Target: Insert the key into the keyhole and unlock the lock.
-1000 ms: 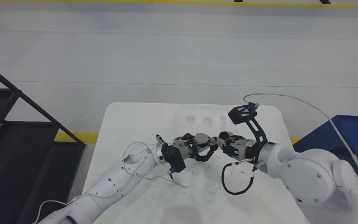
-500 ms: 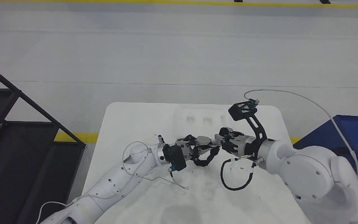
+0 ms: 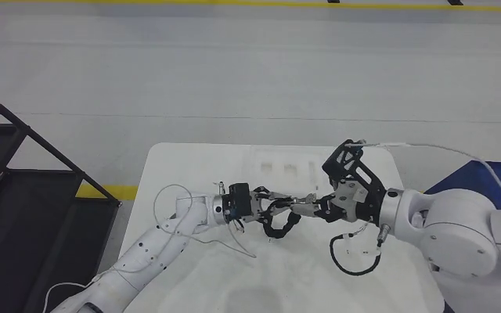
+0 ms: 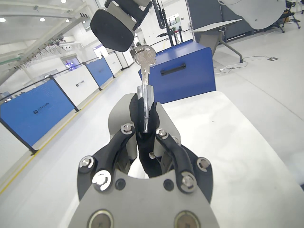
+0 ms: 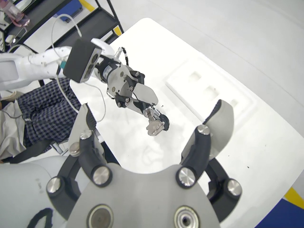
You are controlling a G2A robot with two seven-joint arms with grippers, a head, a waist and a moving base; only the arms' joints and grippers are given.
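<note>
- Top view: the two arms meet above the middle of the white table (image 3: 196, 172), the left one coming in from 8 o'clock and the right one from 4 o'clock.
- The left gripper (image 3: 266, 208) is clamped on the lock (image 3: 280, 227), and the lock's black cable loop hangs at 6 o'clock of the meeting point.
- The right gripper (image 3: 307, 205) sits just at 3 o'clock of the lock, tip toward tip with the other; the key is too small to make out here.
- A white foam tray (image 3: 279, 156) with three small recesses lies at 12 o'clock of the grippers, and a black rack (image 3: 39, 196) stands off the table at 9 o'clock.
- Left wrist view: the left gripper (image 4: 143, 105) has both fingers pressed against the lock (image 4: 145, 96), gripping its black body with the chrome cylinder poking out past the fingertips.
- The key (image 4: 145, 56) stands in the keyhole, its blade in the cylinder and its round head free.
- One black pad (image 4: 111, 34) of the right gripper hangs just beside the key's head; I cannot tell whether it touches.
- Right wrist view: the right gripper (image 5: 153, 107) has its fingers spread wide, holding nothing.
- Beyond them the left gripper (image 5: 145, 100) holds the lock (image 5: 164, 121) above the table, with the key (image 5: 154, 126) sticking out of it toward this camera.
</note>
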